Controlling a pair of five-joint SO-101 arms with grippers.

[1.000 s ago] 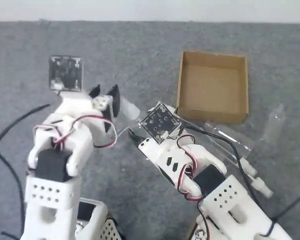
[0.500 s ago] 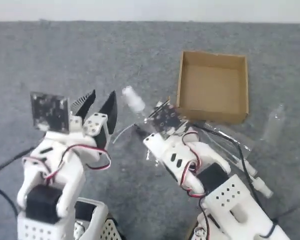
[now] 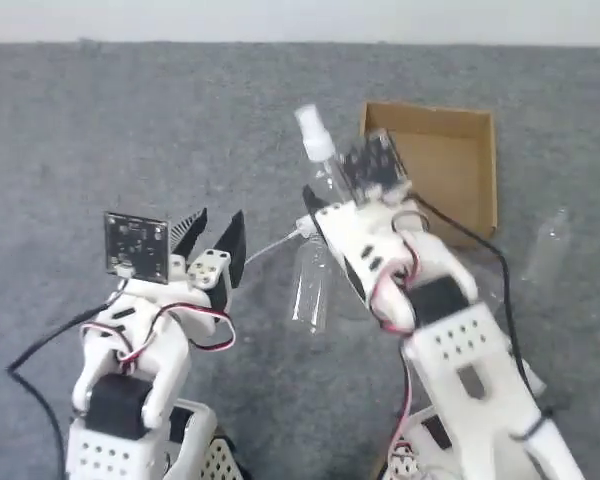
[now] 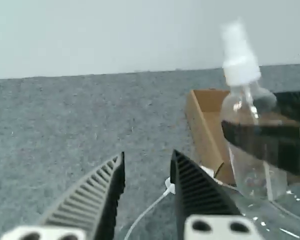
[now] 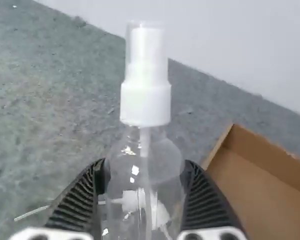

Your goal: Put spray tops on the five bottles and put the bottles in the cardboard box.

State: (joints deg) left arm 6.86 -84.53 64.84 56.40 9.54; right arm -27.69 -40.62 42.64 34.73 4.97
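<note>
A clear bottle (image 3: 311,280) with a white spray top (image 3: 312,128) hangs upright above the table, just left of the cardboard box (image 3: 428,113). My right gripper (image 3: 323,210) is shut on the bottle's body; the right wrist view shows its black fingers on both sides of the bottle (image 5: 145,165) under the spray top (image 5: 145,90). My left gripper (image 3: 216,232) stands open and apart from the bottle, nearer the front. From the left wrist, the left gripper (image 4: 147,185) holds nothing, and the bottle (image 4: 247,145) and box (image 4: 202,120) lie beyond it.
A second clear bottle (image 3: 547,244) without a top lies right of the box. A thin white tube (image 3: 273,246) lies on the grey carpet between the arms. The white perforated piece at the front edge is part of the left arm's base.
The right arm has raised the bottle from a slanted, low position to upright and carried it toward the box. The left gripper has drawn back.
</note>
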